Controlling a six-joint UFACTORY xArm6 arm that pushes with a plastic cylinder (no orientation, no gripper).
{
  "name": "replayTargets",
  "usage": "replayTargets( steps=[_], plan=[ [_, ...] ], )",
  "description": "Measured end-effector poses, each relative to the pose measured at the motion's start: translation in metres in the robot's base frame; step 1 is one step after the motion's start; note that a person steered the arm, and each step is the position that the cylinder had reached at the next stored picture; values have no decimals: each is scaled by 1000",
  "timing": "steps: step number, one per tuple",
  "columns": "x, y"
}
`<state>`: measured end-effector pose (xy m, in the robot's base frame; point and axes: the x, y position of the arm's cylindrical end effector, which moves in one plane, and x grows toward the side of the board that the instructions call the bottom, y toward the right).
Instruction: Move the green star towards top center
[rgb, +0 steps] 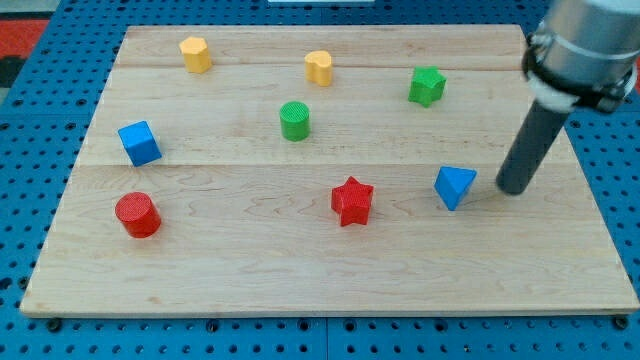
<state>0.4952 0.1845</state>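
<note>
The green star (427, 86) lies near the view's top right on the wooden board (250, 270). My tip (513, 189) rests on the board at the view's right, well below and to the right of the green star. It stands just right of the blue triangular block (455, 186), with a small gap between them. The dark rod rises up and to the right out of the frame.
A green cylinder (295, 121) stands left of the star. A yellow heart-like block (319, 67) and a yellow block (196, 54) lie along the top. A red star (352, 201), a blue cube (139, 143) and a red cylinder (137, 215) lie lower down.
</note>
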Motion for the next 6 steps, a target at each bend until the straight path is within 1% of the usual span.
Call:
replayTargets(
  steps=[1,2,3,6],
  plan=[
    [-27,-95],
    [-31,-85],
    [10,-54],
    [9,-20]
  ],
)
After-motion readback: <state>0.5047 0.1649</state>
